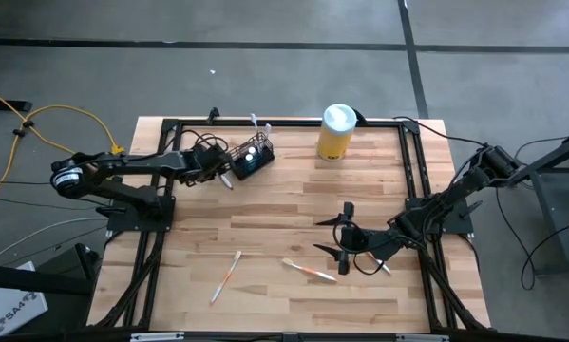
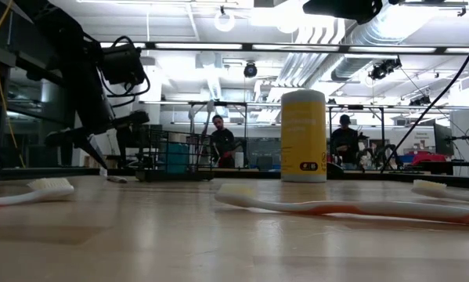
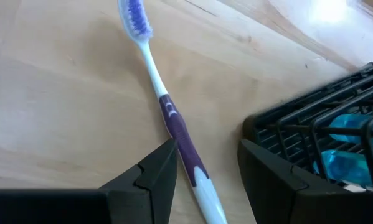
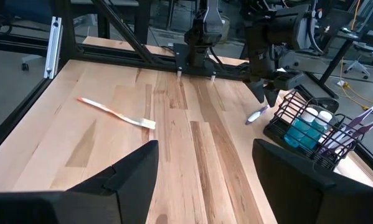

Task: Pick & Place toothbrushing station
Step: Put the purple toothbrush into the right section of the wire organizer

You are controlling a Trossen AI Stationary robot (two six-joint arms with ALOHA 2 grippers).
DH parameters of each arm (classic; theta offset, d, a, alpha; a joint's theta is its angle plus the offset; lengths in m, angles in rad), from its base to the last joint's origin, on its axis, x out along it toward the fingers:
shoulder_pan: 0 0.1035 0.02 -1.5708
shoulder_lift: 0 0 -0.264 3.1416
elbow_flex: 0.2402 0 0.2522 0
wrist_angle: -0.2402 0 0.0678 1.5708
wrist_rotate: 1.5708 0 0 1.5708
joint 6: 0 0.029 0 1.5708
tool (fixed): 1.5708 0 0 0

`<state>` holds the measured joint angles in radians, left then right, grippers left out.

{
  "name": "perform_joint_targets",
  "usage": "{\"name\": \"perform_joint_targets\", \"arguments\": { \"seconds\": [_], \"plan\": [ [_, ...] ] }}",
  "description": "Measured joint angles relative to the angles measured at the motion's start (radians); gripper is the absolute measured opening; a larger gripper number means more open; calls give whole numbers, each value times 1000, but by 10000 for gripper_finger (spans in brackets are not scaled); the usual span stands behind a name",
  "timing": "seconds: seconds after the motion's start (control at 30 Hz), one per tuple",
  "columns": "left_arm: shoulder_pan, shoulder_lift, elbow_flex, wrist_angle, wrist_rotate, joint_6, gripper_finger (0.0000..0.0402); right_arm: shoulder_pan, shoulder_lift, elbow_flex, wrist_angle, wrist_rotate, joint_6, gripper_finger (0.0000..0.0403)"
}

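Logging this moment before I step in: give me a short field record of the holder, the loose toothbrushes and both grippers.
holder: black wire-mesh holder, far left of table, holding blue bottles and toothbrushes
purple toothbrush: purple toothbrush lying flat on the wood beside the holder
left gripper: left gripper open, fingers either side of the purple toothbrush's handle
right gripper: right gripper open, above bare wood, holding nothing
loose toothbrushes: three orange-and-white toothbrushes near the front edge
canister: yellow canister upright at the back

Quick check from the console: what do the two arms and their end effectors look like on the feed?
Both arms are dark, jointed, with black cables looped near the wrists. The left end effector and right end effector each have two matte black, wedge-shaped fingers. No markings are visible.
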<state>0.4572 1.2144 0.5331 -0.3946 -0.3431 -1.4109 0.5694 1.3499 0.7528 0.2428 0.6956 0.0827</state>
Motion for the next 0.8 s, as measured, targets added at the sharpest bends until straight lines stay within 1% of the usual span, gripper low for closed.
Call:
{"name": "perform_joint_targets", "arguments": {
  "seconds": [0.27, 0.6, 0.8],
  "plan": [
    [-7, 4, 2, -59, -12, -43, 163, 0, 0, 0, 0, 0, 0, 252],
    [-18, 73, 3, -57, -16, -105, 163, 0, 0, 0, 5, 0, 0, 252],
    [-18, 109, 3, -37, -29, -110, 163, 0, 0, 0, 7, 0, 0, 252]
  ]
}}
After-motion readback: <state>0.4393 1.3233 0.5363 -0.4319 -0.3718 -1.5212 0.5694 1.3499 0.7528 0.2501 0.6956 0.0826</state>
